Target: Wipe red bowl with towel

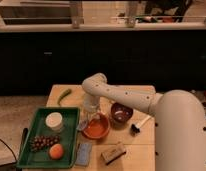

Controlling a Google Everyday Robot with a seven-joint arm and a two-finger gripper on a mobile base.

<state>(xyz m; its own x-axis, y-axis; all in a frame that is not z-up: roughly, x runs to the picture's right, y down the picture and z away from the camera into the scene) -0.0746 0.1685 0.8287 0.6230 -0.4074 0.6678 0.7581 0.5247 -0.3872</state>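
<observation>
Red bowl (97,129), pincer (89,115) low at its rim beside green tray (67,138), grip cannot be told

We count two bowls, the red bowl (98,130) and a dark bowl (121,112). We also count one green tray (67,131), one orange (56,151), one grape bunch (42,142), one brush (140,125), and one gripper (88,116) at ten o'clock of the red bowl.

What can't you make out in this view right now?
1. Camera view: the gripper hangs over the red bowl's left rim. The pale blur under it may be the towel, too blurred to tell.
2. That bowl's left inner wall: hidden by the gripper.
3. Contents of the dark bowl: too dim.
</observation>
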